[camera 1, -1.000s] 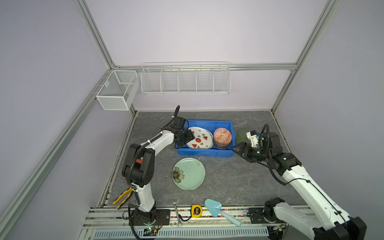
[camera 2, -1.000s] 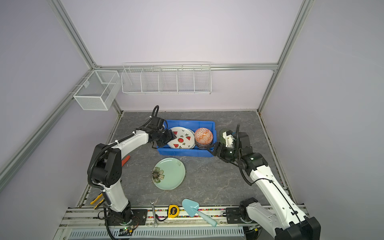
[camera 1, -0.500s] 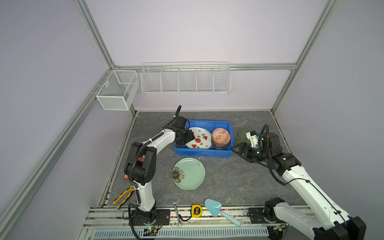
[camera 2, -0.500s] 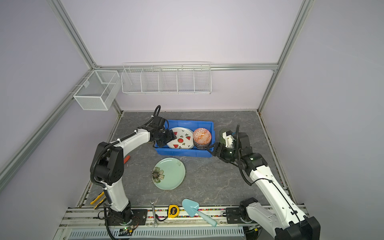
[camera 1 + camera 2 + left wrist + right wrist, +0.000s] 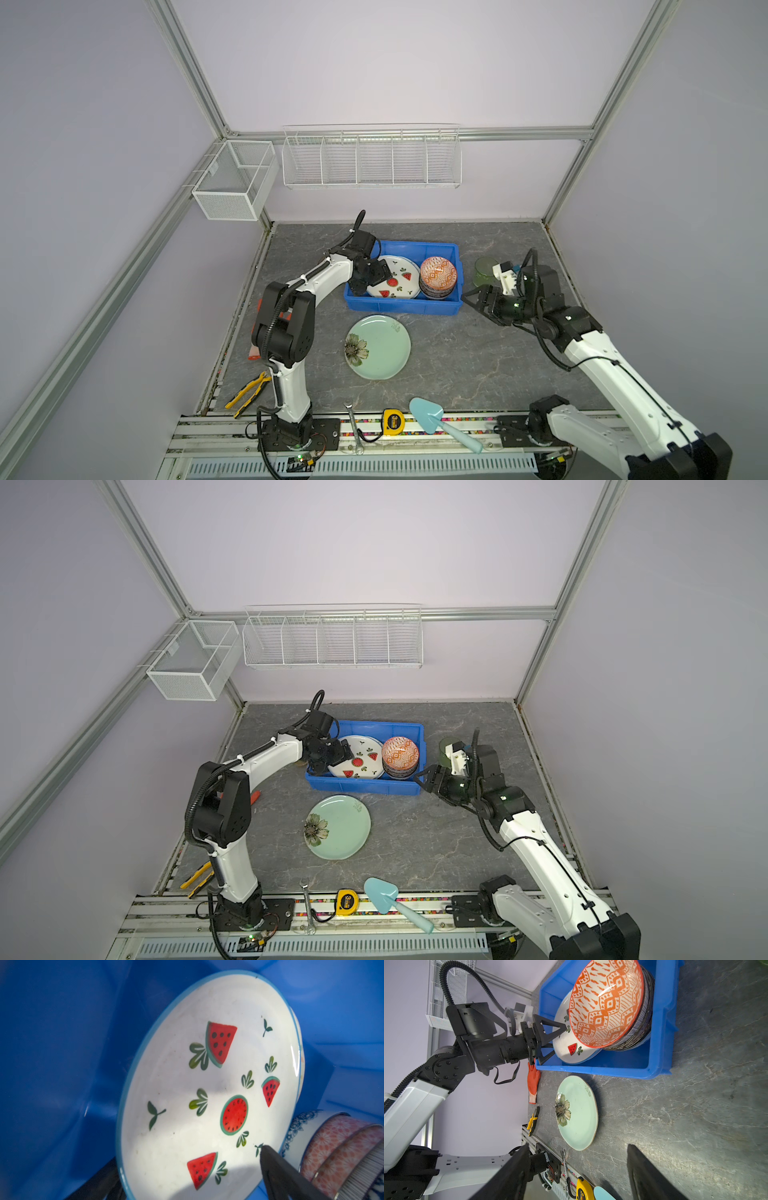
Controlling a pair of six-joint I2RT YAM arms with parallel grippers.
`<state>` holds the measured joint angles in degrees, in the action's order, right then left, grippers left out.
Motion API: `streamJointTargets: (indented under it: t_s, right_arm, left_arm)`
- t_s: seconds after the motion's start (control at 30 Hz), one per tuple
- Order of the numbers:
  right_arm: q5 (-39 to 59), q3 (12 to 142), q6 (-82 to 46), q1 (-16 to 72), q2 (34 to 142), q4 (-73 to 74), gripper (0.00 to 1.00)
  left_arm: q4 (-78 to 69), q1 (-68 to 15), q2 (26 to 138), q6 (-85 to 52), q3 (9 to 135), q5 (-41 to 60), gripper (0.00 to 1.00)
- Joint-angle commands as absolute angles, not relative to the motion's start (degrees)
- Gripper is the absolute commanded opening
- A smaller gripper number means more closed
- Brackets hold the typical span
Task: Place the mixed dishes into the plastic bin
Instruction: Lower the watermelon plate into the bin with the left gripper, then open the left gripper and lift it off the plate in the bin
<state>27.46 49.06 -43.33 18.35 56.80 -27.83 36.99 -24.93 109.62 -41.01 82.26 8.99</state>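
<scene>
Our left claw stands wide astride the watermelon plate's left rim. The plate leans on stacked bowls inside the blue bin, so they carry it, not us. Our right claw hovers wide and empty right of the bin. The green plate lies on the surface, near.

In the bin at the back of the surface, a plate sits tilted left of stacked bowls, with a cup right of the bin, a second plate before it, and a trowel at the front edge.
</scene>
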Motion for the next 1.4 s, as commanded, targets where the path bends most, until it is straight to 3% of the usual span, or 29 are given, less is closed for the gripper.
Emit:
streamJointTargets:
  t_s: [0.0, 0.3, 0.77, 1.2, 1.23, 1.3, 1.37]
  right_arm:
    - [27.3, 48.5, -41.8, 17.9, 56.1, -28.4, 0.75]
    - [24.4, 49.5, -39.3, 17.9, 55.8, -31.8, 0.75]
    - [23.4, 49.6, -38.8, 17.9, 56.2, -32.2, 0.75]
    - [21.5, 55.8, -33.9, 18.6, 57.4, -37.7, 0.76]
    - [21.1, 56.3, -33.7, 19.0, 57.6, -38.4, 0.77]
    - [19.5, 57.6, -32.9, 20.5, 57.9, -39.9, 1.0]
    - [18.3, 58.6, -32.4, 22.2, 58.2, -40.9, 0.89]
  left_arm:
    - [40.1, -24.5, 111.2, -40.7, 83.9, 9.3, 0.95]
    - [43.9, -25.3, 114.3, -38.2, 88.1, 6.6, 1.0]
    - [51.7, -26.6, 115.7, -35.0, 95.3, -0.5, 0.99]
    - [55.4, -26.7, 108.0, -33.7, 101.5, 1.8, 0.99]
    - [55.5, -26.7, 106.9, -33.7, 101.6, 2.0, 0.99]
    - [55.6, -26.7, 104.0, -33.5, 101.5, 2.7, 0.99]
    - [55.4, -26.6, 101.1, -33.3, 100.6, 3.7, 0.99]
